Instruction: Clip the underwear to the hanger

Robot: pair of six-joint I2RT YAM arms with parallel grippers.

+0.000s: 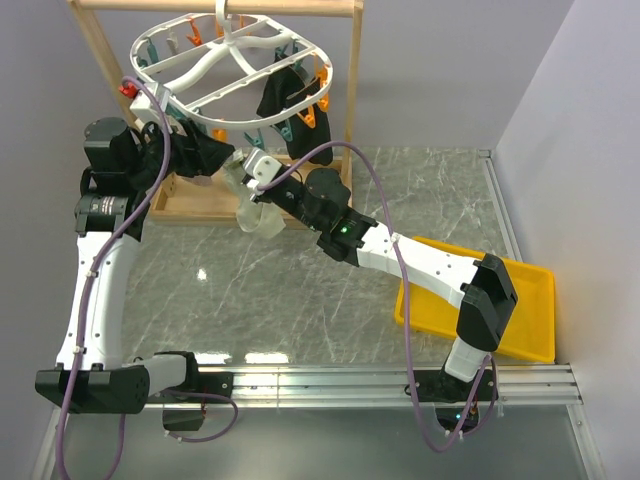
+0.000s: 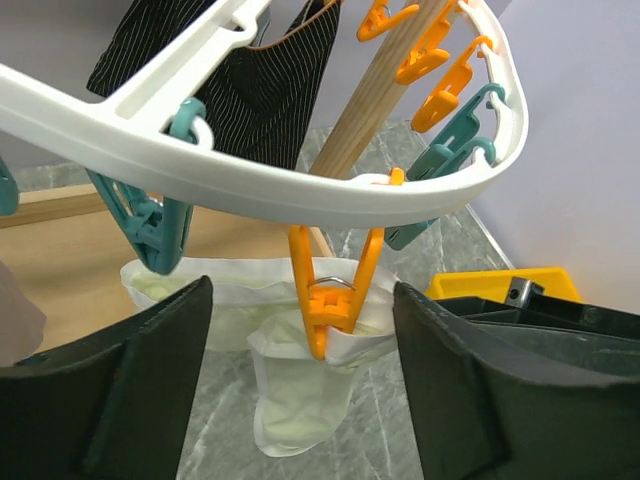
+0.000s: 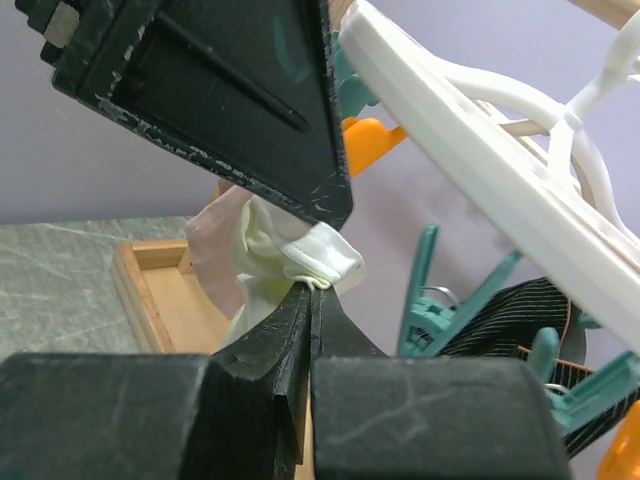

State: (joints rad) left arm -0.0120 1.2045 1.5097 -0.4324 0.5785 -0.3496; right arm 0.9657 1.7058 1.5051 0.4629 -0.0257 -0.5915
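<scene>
One hanger hangs just above the left gripper, its white rim crossing the view over both fingers. The two fingers stand wide apart, released, holding nothing. Straight between them dangles one orange clip, touching neither finger. Its lower end lies over the hem of the one underwear, which sags below the clip in a pale cream fold; whether the clip bites the fabric cannot be told. One teal clip hangs just above the left finger, and three more orange clips sit higher along the rim, up and to the right. One black garment, finely striped, hangs beyond the rim, well above the gripper. A corner of one yellow tray shows past the right finger.

The right gripper is clenched, its two fingers pressed together with the underwear's hem pinched at their tips. The cream fabric bunches just above and left of the tips, in front of one beige-pink cloth farther left.

From above, both grippers meet under the near rim of the hanger, inside the one wooden rack, the underwear drooping below the right one
</scene>
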